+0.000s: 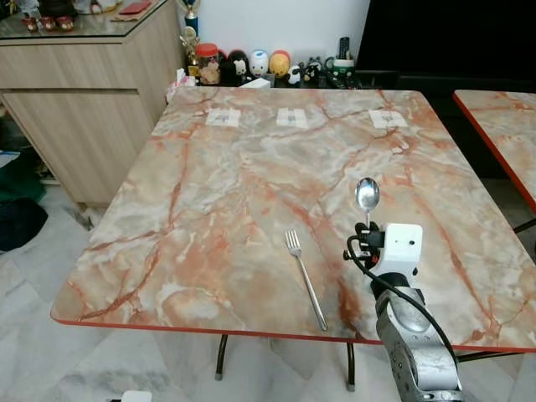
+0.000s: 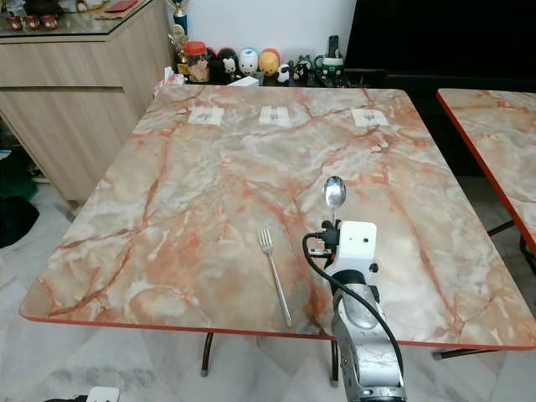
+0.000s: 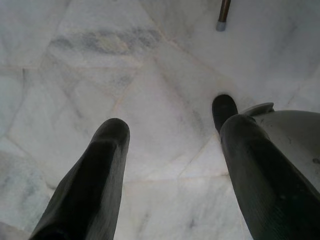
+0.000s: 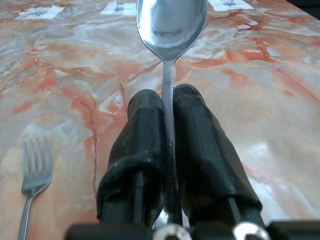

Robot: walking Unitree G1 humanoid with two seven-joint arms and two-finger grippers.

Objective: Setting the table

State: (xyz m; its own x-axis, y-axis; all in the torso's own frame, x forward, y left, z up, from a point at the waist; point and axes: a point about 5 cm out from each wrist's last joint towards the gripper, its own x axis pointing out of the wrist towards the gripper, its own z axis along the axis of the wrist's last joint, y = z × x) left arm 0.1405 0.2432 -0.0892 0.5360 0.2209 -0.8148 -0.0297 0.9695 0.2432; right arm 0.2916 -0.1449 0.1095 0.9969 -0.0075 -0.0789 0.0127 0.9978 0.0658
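A silver spoon [image 1: 367, 194] is clamped by its handle between the two black fingers of my right gripper [image 4: 167, 107], which is shut on it. The spoon's bowl [image 4: 171, 22] points away from me over the near right part of the marble table [image 1: 251, 167]. A silver fork [image 1: 305, 287] lies flat on the table just left of that gripper, tines pointing away from me. In the right wrist view the fork [image 4: 32, 172] lies beside the fingers. My left gripper [image 3: 170, 150] hangs open over the pale floor tiles, holding nothing.
Three white paper squares [image 1: 291, 118] lie along the table's far side. Behind it stand small figurines and jars [image 1: 243, 65]. A wooden cabinet [image 1: 75, 92] is at the left. A second marble table [image 1: 502, 126] stands at the right. A table leg's foot [image 3: 222, 15] rests on the floor.
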